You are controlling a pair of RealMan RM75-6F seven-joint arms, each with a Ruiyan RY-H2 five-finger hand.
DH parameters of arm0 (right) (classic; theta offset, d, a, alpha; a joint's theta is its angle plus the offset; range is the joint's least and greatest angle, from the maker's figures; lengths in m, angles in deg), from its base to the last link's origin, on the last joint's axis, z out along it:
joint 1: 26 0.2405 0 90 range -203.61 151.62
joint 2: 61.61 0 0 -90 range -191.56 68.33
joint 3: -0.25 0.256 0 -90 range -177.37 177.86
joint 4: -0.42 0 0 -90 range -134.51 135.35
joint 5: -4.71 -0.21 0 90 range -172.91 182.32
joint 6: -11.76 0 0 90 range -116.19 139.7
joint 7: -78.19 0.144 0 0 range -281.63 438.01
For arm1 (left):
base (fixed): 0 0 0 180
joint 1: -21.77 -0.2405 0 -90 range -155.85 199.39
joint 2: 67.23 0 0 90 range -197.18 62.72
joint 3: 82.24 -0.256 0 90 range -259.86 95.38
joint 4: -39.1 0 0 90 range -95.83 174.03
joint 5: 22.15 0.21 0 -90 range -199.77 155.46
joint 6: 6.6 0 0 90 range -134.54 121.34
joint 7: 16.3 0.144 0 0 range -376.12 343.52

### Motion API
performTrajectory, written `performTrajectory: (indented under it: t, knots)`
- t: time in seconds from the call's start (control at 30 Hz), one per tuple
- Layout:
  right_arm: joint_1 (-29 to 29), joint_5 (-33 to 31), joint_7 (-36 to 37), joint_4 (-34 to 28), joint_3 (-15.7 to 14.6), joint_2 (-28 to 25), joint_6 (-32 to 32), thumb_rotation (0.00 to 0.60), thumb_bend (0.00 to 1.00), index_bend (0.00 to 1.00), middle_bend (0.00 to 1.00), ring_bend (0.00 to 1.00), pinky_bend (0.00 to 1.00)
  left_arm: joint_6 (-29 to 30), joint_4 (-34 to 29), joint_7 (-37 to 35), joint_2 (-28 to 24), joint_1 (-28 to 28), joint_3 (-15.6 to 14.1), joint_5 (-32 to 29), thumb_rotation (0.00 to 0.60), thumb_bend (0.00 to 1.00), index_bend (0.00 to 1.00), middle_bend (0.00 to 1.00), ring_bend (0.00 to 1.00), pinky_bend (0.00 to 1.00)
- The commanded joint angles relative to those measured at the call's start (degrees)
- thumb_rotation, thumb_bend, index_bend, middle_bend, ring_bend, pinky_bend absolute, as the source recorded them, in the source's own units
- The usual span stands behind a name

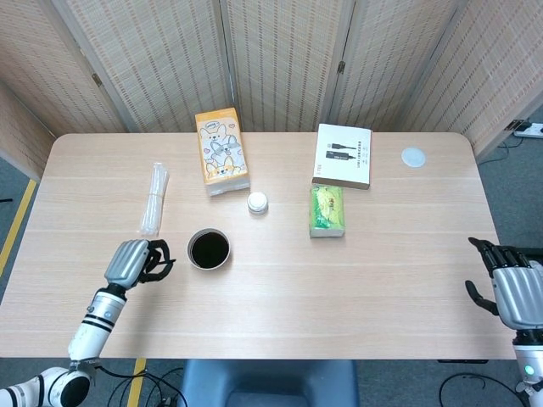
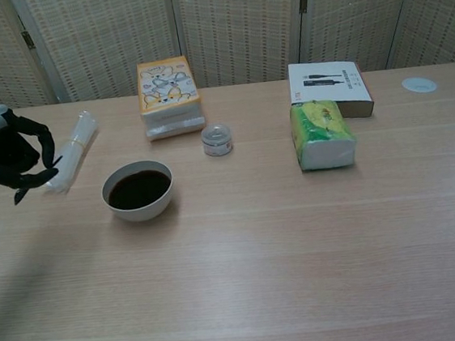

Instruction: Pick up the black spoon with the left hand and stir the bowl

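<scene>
We see the left hand (image 1: 136, 261) (image 2: 6, 153) held over the left part of the table (image 1: 339, 288) (image 2: 304, 276), its dark fingers curled inward toward the palm. We can make out the end of the black spoon poking out below those fingers, so we can tell that the hand grasps it. The bowl (image 1: 209, 249) (image 2: 138, 191), white-walled and filled with a dark liquid, sits just to the right of that hand in the head view, near it but not touching; in the chest view the hand appears left of the bowl and higher in the picture, in front of a clear plastic packet (image 1: 153, 198) (image 2: 69, 150) that lies lengthwise on the table. The right hand (image 1: 513, 292) shows only in the head view, at the table's right edge, well apart from the bowl, with its fingers spread and nothing in them. Behind the bowl we find an orange tissue pack (image 1: 222, 151) (image 2: 169, 95) and, to the right of it and nearer, a small round jar (image 1: 257, 203) (image 2: 217, 139). Further right lies a green pack (image 1: 327, 210) (image 2: 322, 134), just in front of a white box (image 1: 343, 155) (image 2: 329, 88), and a small white disc (image 1: 413, 157) (image 2: 419, 83) rests near the far right corner.
</scene>
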Motion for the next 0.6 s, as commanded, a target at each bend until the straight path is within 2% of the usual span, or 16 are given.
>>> performTrajectory:
  t: [0.03, 0.3, 0.6]
  knots:
    - [0.12, 0.13, -0.21, -1.08, 0.35, -0.92, 0.29, 0.600, 0.26, 0.17, 0.23, 0.27, 0.24, -1.93, -0.83, -2.98, 0.19, 2.22, 1.49, 0.88, 0.600, 0.47, 0.66, 0.95, 0.93, 1.00]
    - [-0.05, 0.38, -1.33, -2.98, 0.44, -2.13, 0.94, 0.600, 0.26, 0.17, 0.23, 0.27, 0.24, -4.25, 0.40, -2.50, 4.85, 6.89, 3.93, -1.68, 0.600, 0.47, 0.66, 0.95, 0.93, 1.00]
    - [-0.28, 1.05, -1.61, -3.65, 0.30, -2.53, 1.68, 0.600, 0.26, 0.17, 0.23, 0.27, 0.24, -5.79, 5.87, 1.59, 12.78, 11.10, 4.17, -5.66, 0.600, 0.47, 0.66, 0.95, 0.93, 1.00]
